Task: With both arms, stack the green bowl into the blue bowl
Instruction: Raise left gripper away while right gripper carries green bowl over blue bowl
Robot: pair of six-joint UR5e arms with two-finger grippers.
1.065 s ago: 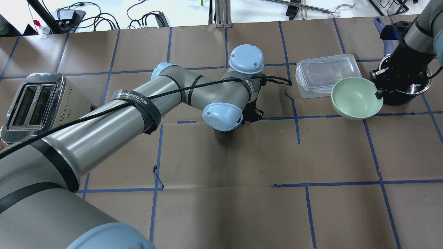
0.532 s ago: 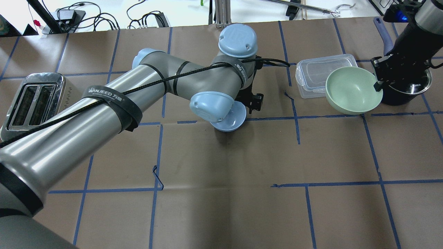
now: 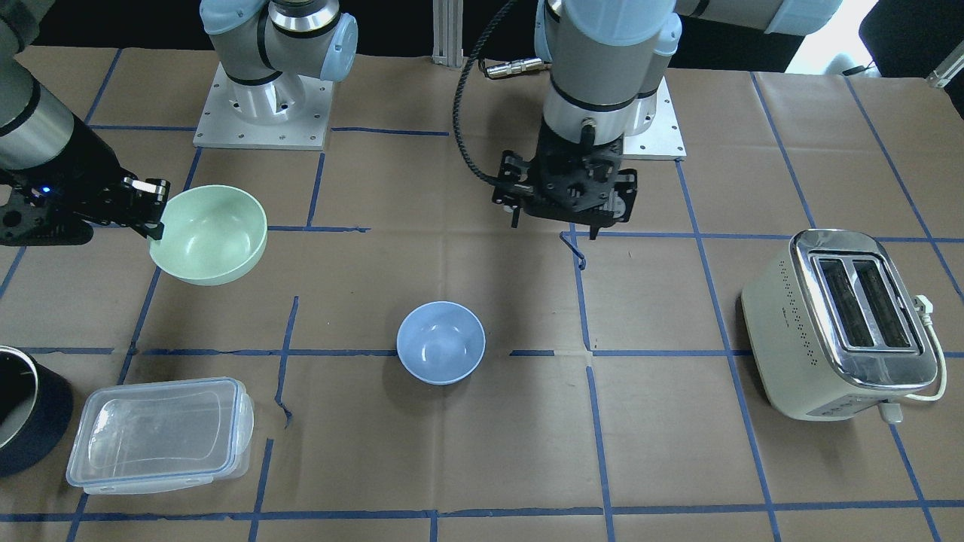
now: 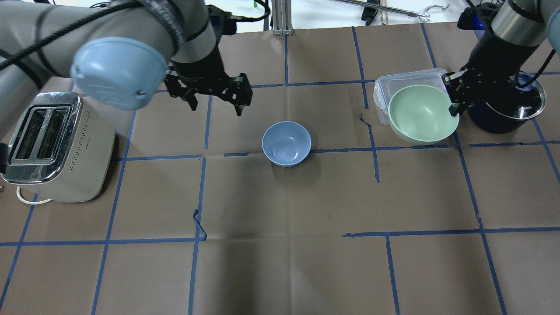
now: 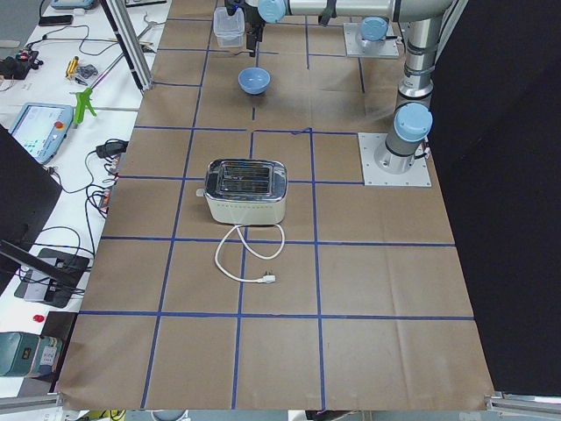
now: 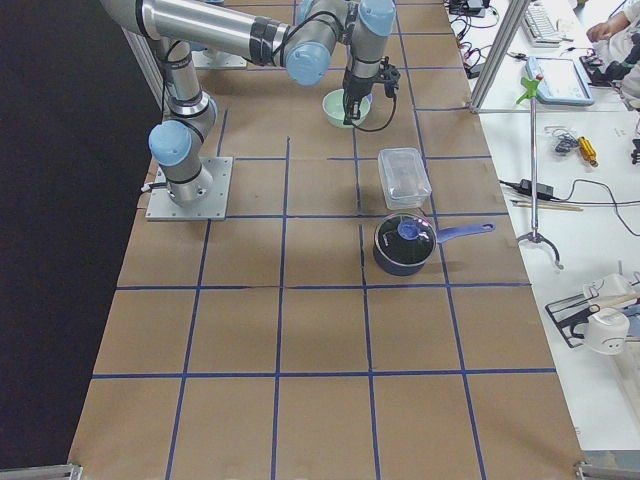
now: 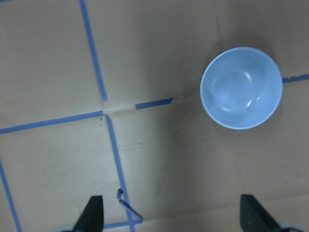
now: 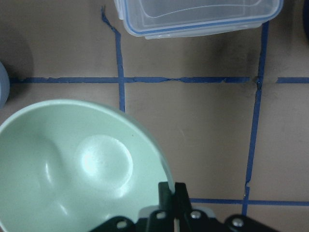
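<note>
The pale blue bowl [image 4: 286,143] stands upright and empty on the table's middle; it also shows in the front view [image 3: 441,342] and the left wrist view [image 7: 241,88]. My right gripper [image 4: 452,110] is shut on the rim of the mint-green bowl [image 4: 420,114] and holds it upright above the table, to the right of the blue bowl. The green bowl also shows in the front view [image 3: 211,233] and the right wrist view [image 8: 72,169]. My left gripper [image 4: 215,107] is open and empty, raised to the left of and beyond the blue bowl.
A clear lidded container [image 4: 384,89] lies beyond the raised green bowl. A dark pot [image 4: 507,116] stands at the far right beside the right gripper. A cream toaster [image 4: 52,144] stands at the left edge. Blue tape lines cross the brown paper.
My left arm has drawn back to the left, away from the blue bowl, which now stands uncovered. My right gripper has carried the green bowl leftward and higher, over the open table.
</note>
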